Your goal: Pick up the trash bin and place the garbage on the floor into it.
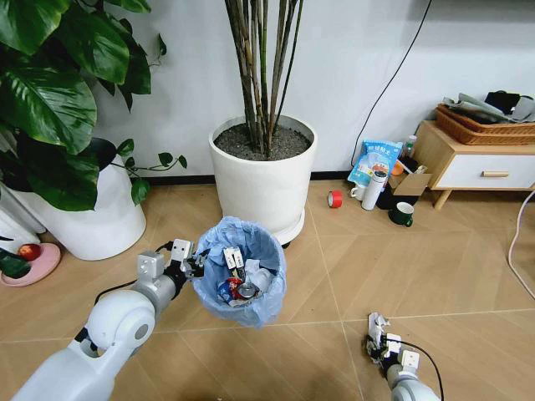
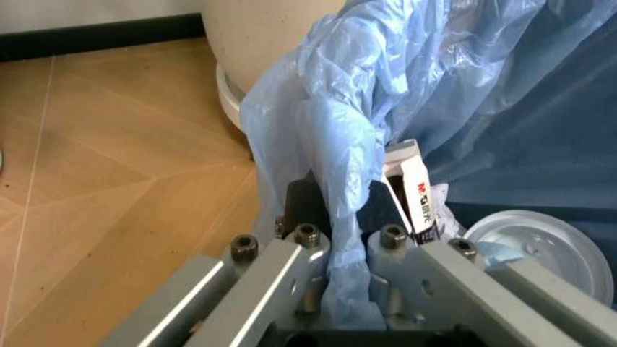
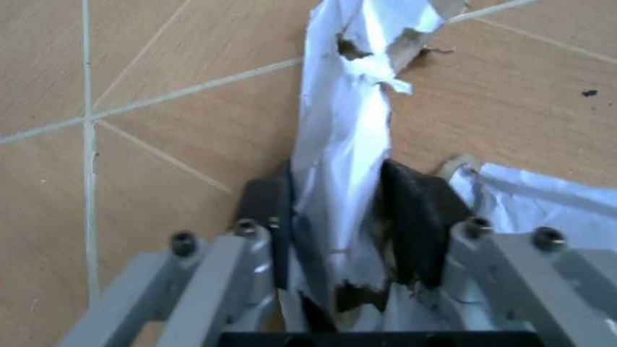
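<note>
I see my left gripper (image 1: 194,266) clamped with its fingers (image 2: 306,202) on the near-left rim of the trash bin (image 1: 241,269), held above the floor (image 1: 334,284) just in front of the white plant pot (image 1: 262,171). Litter lies inside the bin. My right gripper (image 1: 378,336), low at near right, has its fingers (image 3: 410,210) closing on a crumpled white wrapper (image 3: 342,144).

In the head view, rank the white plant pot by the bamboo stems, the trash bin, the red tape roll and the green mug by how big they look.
Largest to smallest:
1. White plant pot
2. Trash bin, held up nearer the camera, so its true size is unsure
3. Green mug
4. Red tape roll
</note>
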